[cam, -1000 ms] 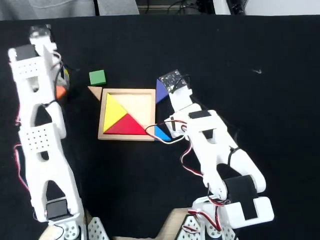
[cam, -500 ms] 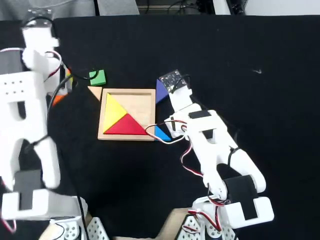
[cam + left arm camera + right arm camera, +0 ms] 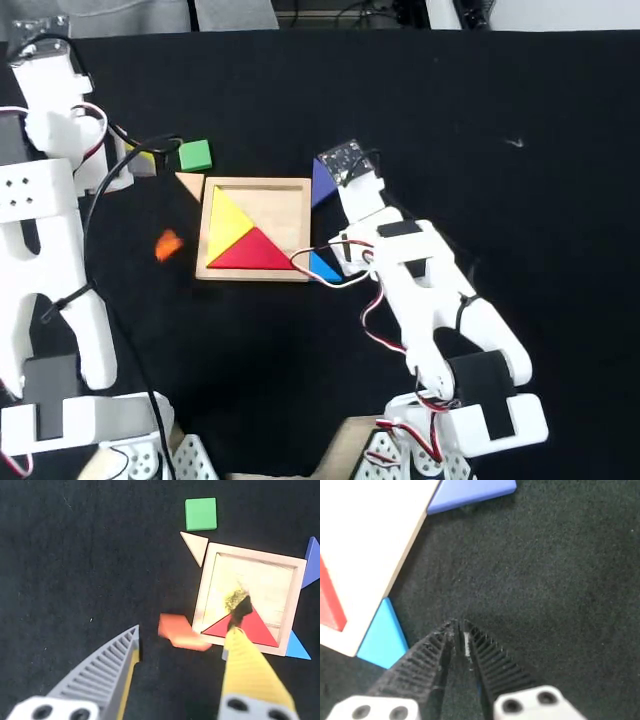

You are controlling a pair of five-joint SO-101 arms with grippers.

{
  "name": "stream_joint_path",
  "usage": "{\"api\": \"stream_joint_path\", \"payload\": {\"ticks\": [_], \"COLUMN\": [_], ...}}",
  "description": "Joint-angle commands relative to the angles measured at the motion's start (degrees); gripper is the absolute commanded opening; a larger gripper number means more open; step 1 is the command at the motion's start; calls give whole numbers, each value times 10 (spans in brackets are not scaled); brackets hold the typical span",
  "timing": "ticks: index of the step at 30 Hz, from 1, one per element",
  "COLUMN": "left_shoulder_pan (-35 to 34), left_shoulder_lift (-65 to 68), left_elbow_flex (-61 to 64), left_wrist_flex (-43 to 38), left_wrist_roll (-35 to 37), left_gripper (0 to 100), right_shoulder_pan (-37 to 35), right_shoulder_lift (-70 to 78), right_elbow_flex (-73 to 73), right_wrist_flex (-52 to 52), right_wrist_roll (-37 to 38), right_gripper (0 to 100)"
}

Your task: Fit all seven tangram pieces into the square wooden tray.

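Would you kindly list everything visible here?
wooden tray: 1, pale wood, table centre
yellow triangle: 1, yellow, inside tray
red triangle: 1, red, inside tray
green square: 1, green, beyond tray's far-left corner
tan triangle: 1, tan, by that corner
orange piece: 1, orange, left of tray
dark blue triangle: 1, dark blue, tray's far-right corner
light blue triangle: 1, light blue, tray's near-right corner
table: 1, black
left claw: 1, grey and yellow, open
right claw: 1, dark grey, shut
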Motion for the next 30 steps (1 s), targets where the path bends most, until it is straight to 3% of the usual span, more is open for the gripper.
{"api": "stream_joint_path", "payload": {"ticks": [1, 9, 15, 19, 26, 30], "left_shoulder_pan": [-5, -4, 22, 28, -22, -31], "left_shoulder_lift": [-16, 9, -45, -111, -135, -135], "left_elbow_flex": [-15, 191, 327, 448, 593, 627], "left_wrist_flex": [1, -70, -76, -156, -338, -360], "left_wrist_roll": [-8, -18, -150, -218, 15, 38], "left_gripper": [270, 245, 246, 247, 247, 242], "right_shoulder_pan": [-7, -7, -7, -7, -7, -7], "right_shoulder_lift": [-1, -1, -1, -1, -1, -1], "right_elbow_flex": [-10, -10, -10, -10, -10, -10], "right_wrist_flex": [-10, -10, -10, -10, -10, -10], "right_wrist_roll": [7, 7, 7, 7, 7, 7], "right_gripper": [11, 11, 11, 11, 11, 11]}}
